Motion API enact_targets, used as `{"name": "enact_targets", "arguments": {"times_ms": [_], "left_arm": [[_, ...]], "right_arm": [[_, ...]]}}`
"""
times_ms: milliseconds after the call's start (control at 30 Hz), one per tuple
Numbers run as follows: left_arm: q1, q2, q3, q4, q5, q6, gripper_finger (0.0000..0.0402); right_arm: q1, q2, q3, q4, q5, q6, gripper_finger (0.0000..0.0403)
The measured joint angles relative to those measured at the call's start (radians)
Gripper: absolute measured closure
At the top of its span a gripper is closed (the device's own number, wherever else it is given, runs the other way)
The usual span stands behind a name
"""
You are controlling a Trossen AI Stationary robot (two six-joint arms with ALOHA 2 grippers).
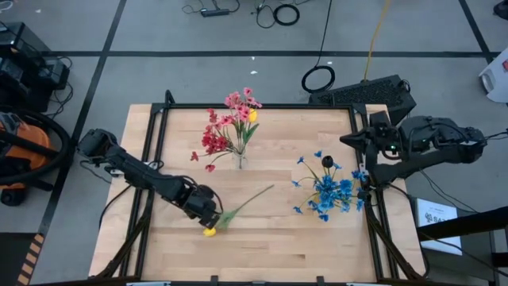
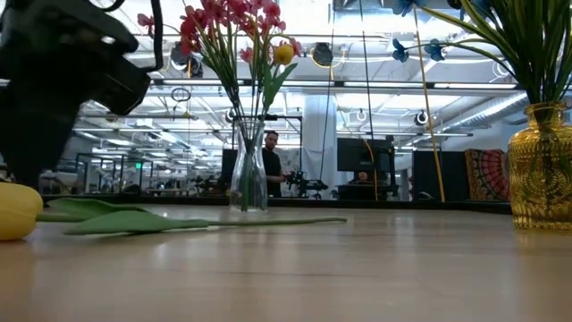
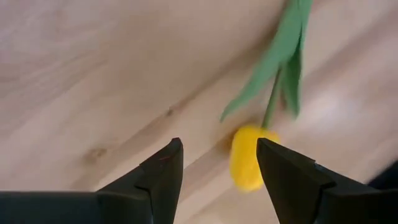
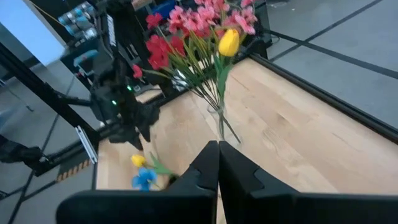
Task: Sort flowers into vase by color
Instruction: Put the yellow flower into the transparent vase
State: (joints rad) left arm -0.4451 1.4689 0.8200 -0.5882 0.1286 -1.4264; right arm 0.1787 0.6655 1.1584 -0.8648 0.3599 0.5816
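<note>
Tulip (image 1: 209,231), yellow, lying flat on my desk (image 1: 262,254), stem toward the clear vase (image 1: 240,161); my left tool (image 1: 213,223) hangs just above it, fingers spread, gripping nothing. Right tool (image 1: 346,139) is closed and empty near the blue bunch (image 1: 329,193)

Both arms matte black, chunky jointed segments, rounded housings at the joints. Left arm (image 1: 151,179): black cable loops at its base, upper left of the surface in the high view. Left tool (image 3: 217,180): two black wedge-shaped fingers (image 3: 158,177), flat inner faces. Right arm (image 1: 429,143): small green light on the wrist block, right edge of the high view. Right tool (image 4: 217,163): same black angular fingers, stepped profile.
</note>
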Motion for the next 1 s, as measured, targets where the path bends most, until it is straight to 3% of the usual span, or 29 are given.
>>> {"name": "enact_targets", "arguments": {"times_ms": [233,333,400,667,833,1000], "left_arm": [[-0.047,0.000,0.000,0.217,-0.285,-0.405,0.0192],[-0.064,0.004,0.000,0.325,-0.423,-0.455,0.0192],[-0.067,0.030,0.008,0.376,-0.456,-0.445,0.0195],[-0.081,0.250,0.232,0.342,-0.290,-0.337,0.0225],[-0.120,0.278,0.343,0.219,-0.197,-0.326,0.0236],[-0.154,0.279,0.353,0.019,-0.052,-0.401,0.0240]], "right_arm": [[0.000,-0.030,0.000,-0.082,0.000,0.016,0.0403],[0.000,-0.039,0.000,-0.116,0.000,0.033,0.0403],[0.000,-0.045,0.000,-0.132,0.000,0.034,0.0403],[0.000,-0.062,0.000,-0.169,0.000,0.031,0.0403],[0.000,-0.067,0.000,-0.174,0.000,0.019,0.0403],[0.000,-0.070,0.000,-0.175,0.000,0.017,0.0403]]}}
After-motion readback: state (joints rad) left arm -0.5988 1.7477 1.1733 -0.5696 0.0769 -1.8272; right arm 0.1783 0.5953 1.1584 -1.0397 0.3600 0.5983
